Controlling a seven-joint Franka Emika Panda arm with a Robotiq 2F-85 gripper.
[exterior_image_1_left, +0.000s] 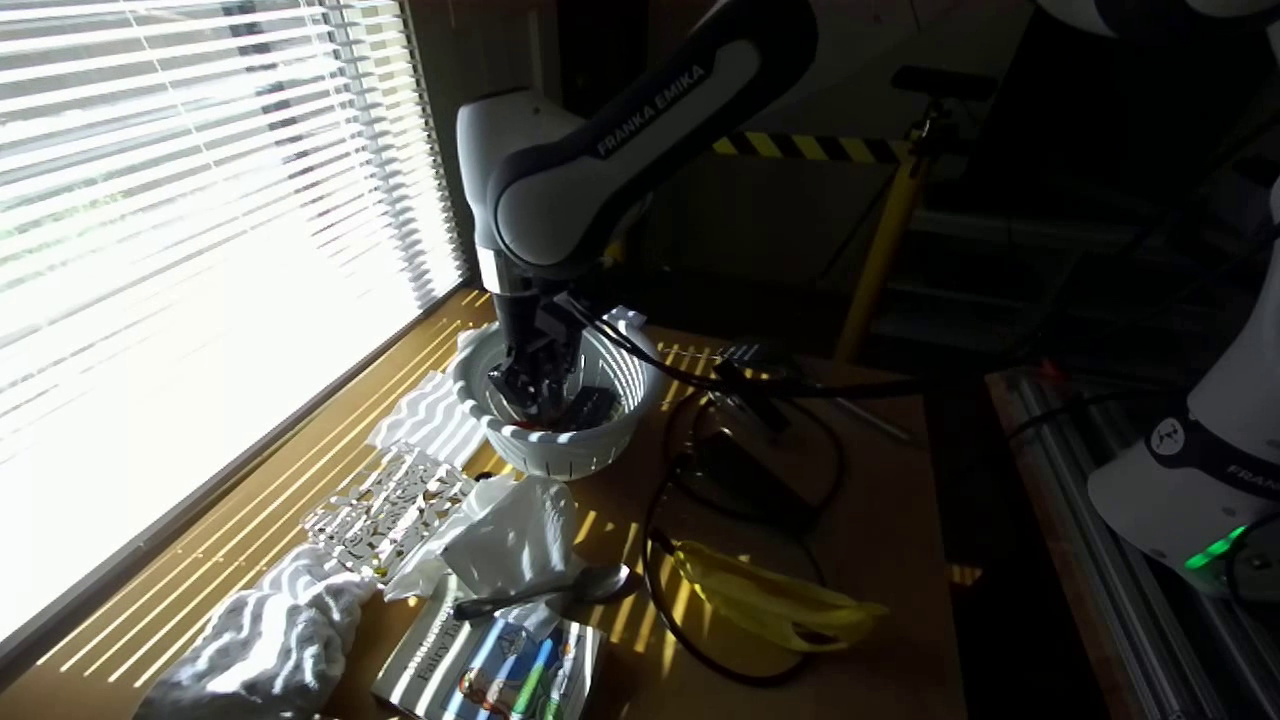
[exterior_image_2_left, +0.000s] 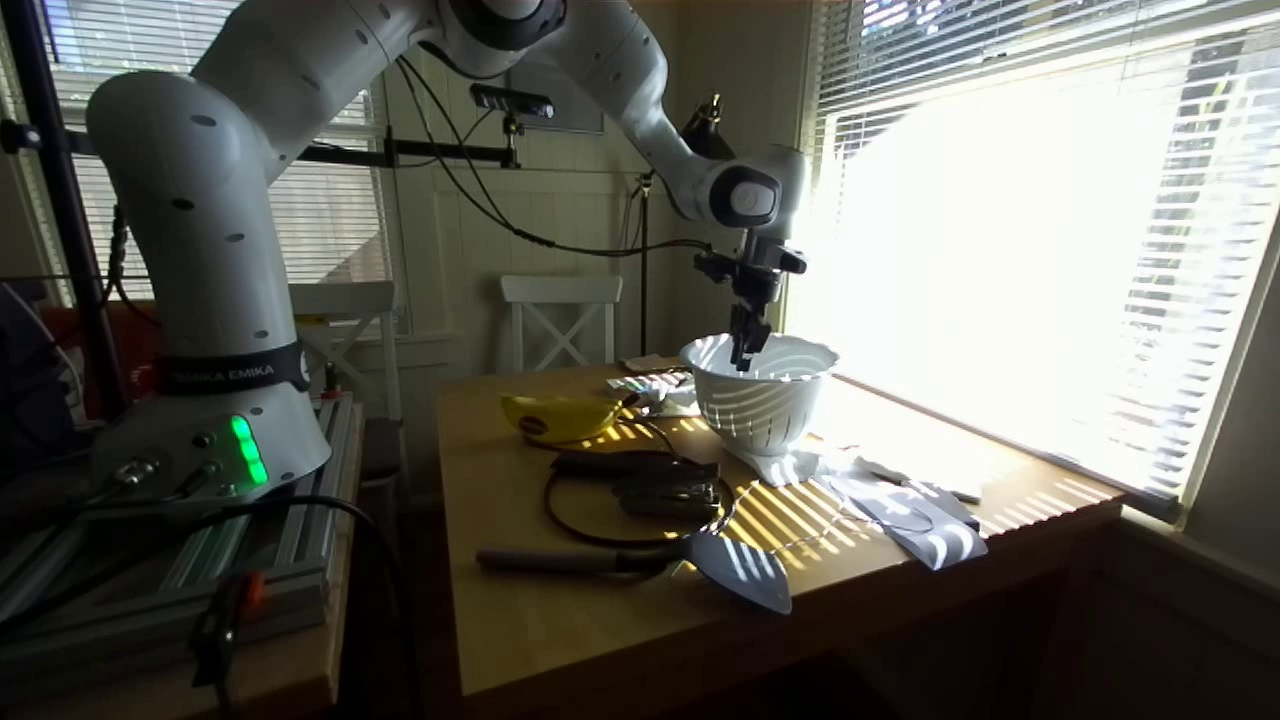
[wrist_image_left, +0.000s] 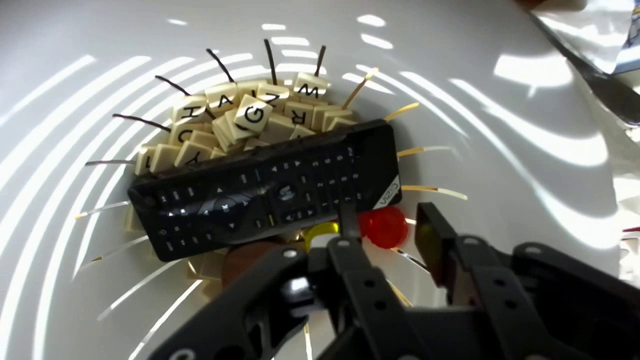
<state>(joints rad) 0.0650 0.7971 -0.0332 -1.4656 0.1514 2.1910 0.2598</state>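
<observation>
A white slotted bowl (exterior_image_1_left: 560, 450) stands on the table and also shows in an exterior view (exterior_image_2_left: 760, 410). My gripper (wrist_image_left: 390, 225) is open, pointing down inside the bowl; it shows in both exterior views (exterior_image_1_left: 540, 395) (exterior_image_2_left: 745, 355). Its fingers are apart, with a red round translucent piece (wrist_image_left: 387, 227) showing between and below the tips. I cannot tell if a finger touches it. A black Vizio remote (wrist_image_left: 270, 190) lies over cream letter tiles (wrist_image_left: 252, 114) beside the left finger. A yellow piece (wrist_image_left: 320, 231) and a brown round piece (wrist_image_left: 245, 260) are partly hidden by that finger.
A yellow item (exterior_image_1_left: 770, 600), a looped black cable (exterior_image_1_left: 650, 560) and a dark spoon (exterior_image_1_left: 600, 583) on a book (exterior_image_1_left: 490, 650) lie on the table. A grey spatula (exterior_image_2_left: 735, 570) lies near the edge. A window with blinds (exterior_image_1_left: 200, 200) borders the table.
</observation>
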